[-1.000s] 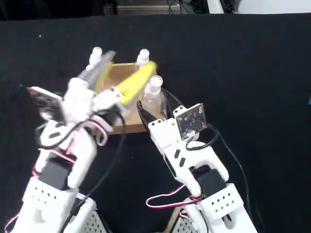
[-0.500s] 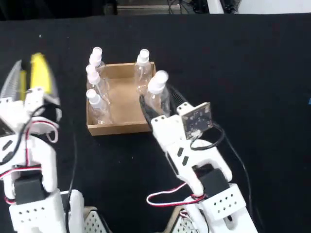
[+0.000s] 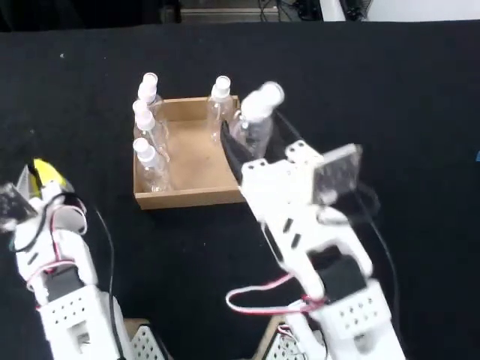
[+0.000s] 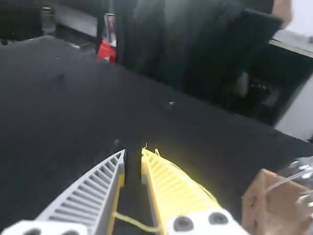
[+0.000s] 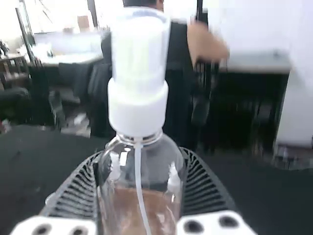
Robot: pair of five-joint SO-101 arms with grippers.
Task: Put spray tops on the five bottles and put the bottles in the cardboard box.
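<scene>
Over the right wall of the cardboard box [image 3: 184, 196], close to its far right corner, hangs the fifth bottle [image 3: 257, 129], and it's leaning, with the spray top [image 3: 265, 96] tipped outward, away from the box. From my right wrist view the spray top [image 5: 138, 73] looks seated on the neck, dip tube running down inside the clear bottle [image 5: 139, 166], so I'd call the capping done and this the drop-in step.

How I'd do it well: get the bottle upright first, then bring it inward over the open floor along the box's right side. I'd lower it until the base is actually down before letting go. Watch out for the corner bottle [image 3: 220, 97] standing just beside it in the far right corner; my guess is a tilted bottle could clip it or catch the cardboard rim. The three capped bottles [image 3: 144, 124] lined along the box's left wall are well apart, no worry there.

Hands: my right gripper [image 3: 253, 136] is clamped around the bottle's body, one black finger on each side, tight on the plastic. My left gripper [image 3: 34, 174] sits near the front left edge of the black table [image 3: 390, 90]. Its grey and yellow fingers are drawn almost together with just a slit between them, nothing held, nothing touched.
</scene>
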